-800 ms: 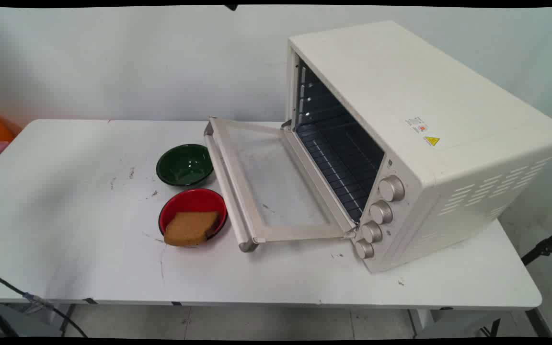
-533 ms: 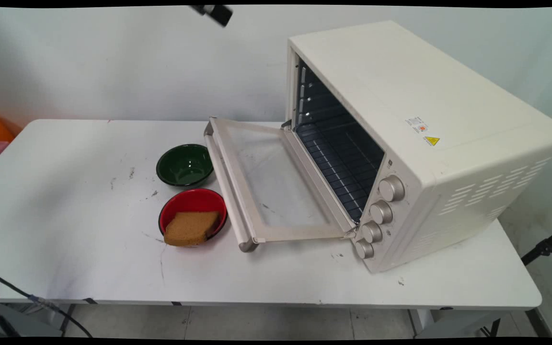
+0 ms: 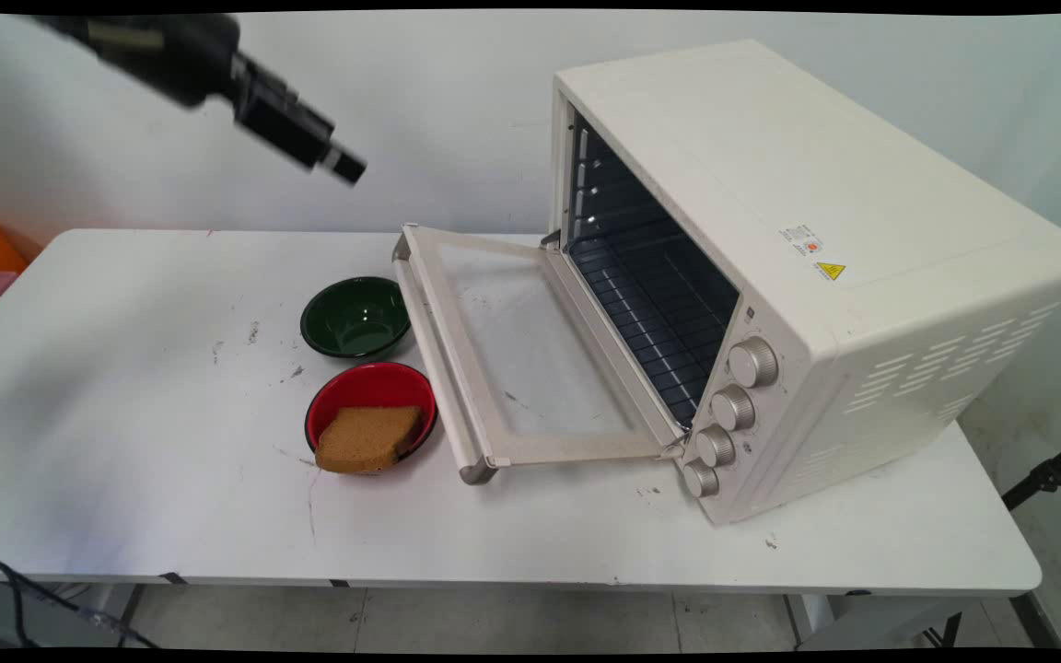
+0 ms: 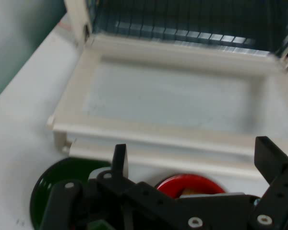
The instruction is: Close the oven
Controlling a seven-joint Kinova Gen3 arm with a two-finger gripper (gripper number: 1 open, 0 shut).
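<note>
Fingers: standing wide apart and holding nothing; in the hand view one fingertip (image 4: 119, 155) is rising at the left and the other at the far right, with open space between them.
Gripper (image 3: 343, 168): hanging high in the air at the upper left, well above the desk (image 3: 125, 442), pointing down and toward the oven.
Oven (image 3: 816, 267): sitting on the right half of the desk, its door (image 3: 521, 359) lying fully open and flat, wire rack showing inside.
Green bowl (image 3: 355, 316): sitting just beside the door's handle, nothing in it.
Red bowl (image 3: 371, 410): sitting just in front of the green bowl, also beside the handle.
Bread slice (image 3: 367, 438): lying in the red bowl, leaning over its near rim.
</note>
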